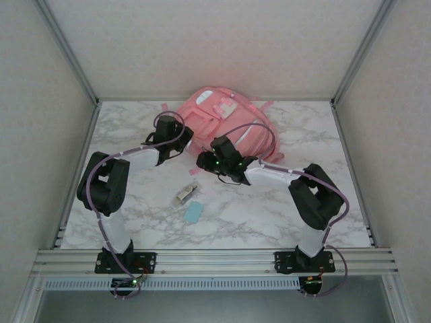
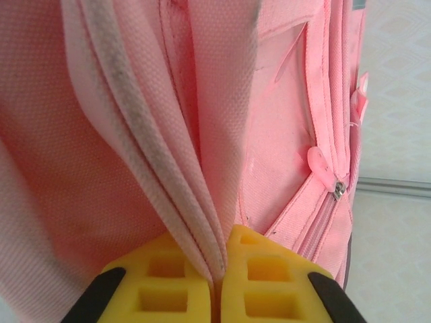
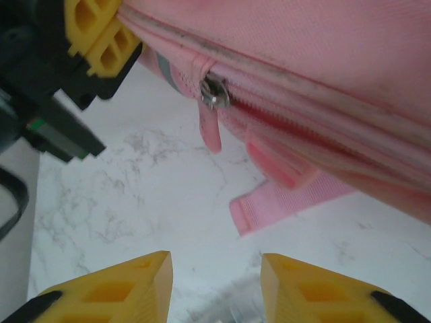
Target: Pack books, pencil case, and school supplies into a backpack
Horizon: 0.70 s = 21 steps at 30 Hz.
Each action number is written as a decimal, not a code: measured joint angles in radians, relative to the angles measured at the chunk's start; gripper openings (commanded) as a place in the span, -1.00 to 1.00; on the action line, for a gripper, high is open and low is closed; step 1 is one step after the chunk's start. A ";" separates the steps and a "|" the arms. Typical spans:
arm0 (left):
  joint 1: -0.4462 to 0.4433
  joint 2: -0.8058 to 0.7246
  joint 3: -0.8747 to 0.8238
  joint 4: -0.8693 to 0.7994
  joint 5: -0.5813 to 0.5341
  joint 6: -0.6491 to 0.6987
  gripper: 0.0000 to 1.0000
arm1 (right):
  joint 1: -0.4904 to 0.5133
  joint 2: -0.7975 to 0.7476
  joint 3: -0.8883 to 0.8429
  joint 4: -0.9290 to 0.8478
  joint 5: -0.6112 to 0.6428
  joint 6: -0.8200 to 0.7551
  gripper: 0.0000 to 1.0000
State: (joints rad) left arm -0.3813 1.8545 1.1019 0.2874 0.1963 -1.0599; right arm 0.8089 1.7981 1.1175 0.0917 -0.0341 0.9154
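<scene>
We see the pink backpack (image 1: pixel 229 121) lying at the far middle of the marble table (image 1: pixel 283 215); the left gripper (image 2: pixel 219 286) sits at its left edge, and in the left wrist view its yellow fingers (image 2: pixel 269 279) are pressed together on a fold of the backpack's white-trimmed opening edge, with the fabric pinched between them; the right gripper (image 3: pixel 215 289) hovers just beside the backpack's near edge, its jaws standing apart above the table; ahead of it a zipper pull (image 3: pixel 210 124) hangs down, and a pink strap (image 3: pixel 283 202) lies on the marble; nearer the arms, apart from the backpack, lie the small silvery-clear item (image 1: pixel 184 196) and, just beside it, the light-blue block (image 1: pixel 193 213).
</scene>
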 measured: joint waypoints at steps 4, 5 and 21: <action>-0.002 -0.003 0.000 -0.001 0.000 0.000 -1.00 | 0.001 0.056 0.021 0.103 0.031 0.043 -0.21; -0.002 -0.003 0.000 -0.001 0.000 -0.001 -1.00 | 0.001 0.071 0.034 0.119 0.039 0.051 -0.22; -0.006 -0.017 0.000 -0.009 -0.001 -0.019 -1.00 | 0.010 0.165 0.162 0.091 0.168 0.146 -0.07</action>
State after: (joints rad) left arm -0.3870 1.8378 1.1019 0.2783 0.1955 -1.0790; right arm 0.8185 1.9629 1.2793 0.1829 0.1337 1.0611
